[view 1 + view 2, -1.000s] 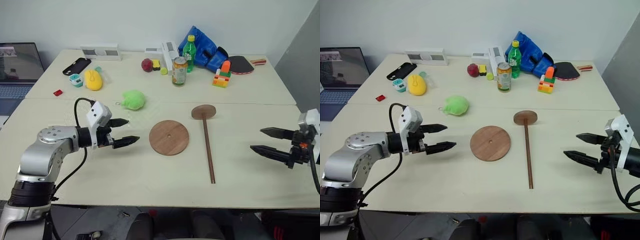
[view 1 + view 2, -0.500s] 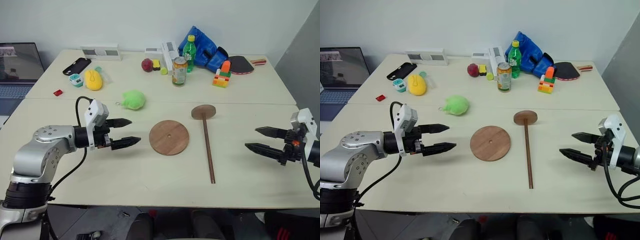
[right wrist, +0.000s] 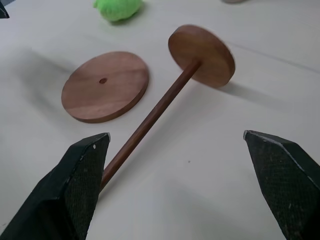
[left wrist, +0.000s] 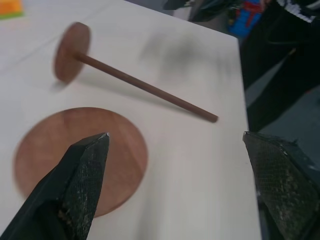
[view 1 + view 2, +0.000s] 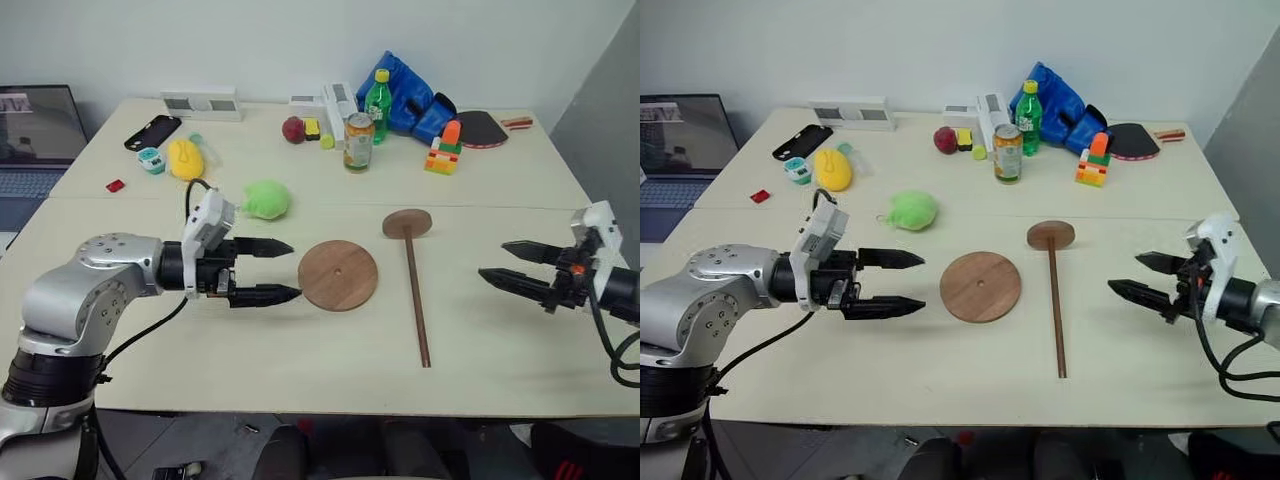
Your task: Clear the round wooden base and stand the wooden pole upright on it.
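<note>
Just ahead of your spread, empty left gripper [image 5: 281, 270] lies the round wooden base [image 5: 338, 275]; the wooden pole [image 5: 415, 290] lies well ahead of your released, empty right gripper [image 5: 496, 263].

Left gripper [image 5: 283, 270] and right gripper [image 5: 498, 263] agape, empty, facing inward.

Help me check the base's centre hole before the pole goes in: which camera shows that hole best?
The right wrist view: the round wooden base lies whole and unobstructed, its small hole plainly visible. Both head views show the whole disc with the hole as a faint dot. In the left wrist view a black finger covers part of the base and no hole can be made out.
</note>
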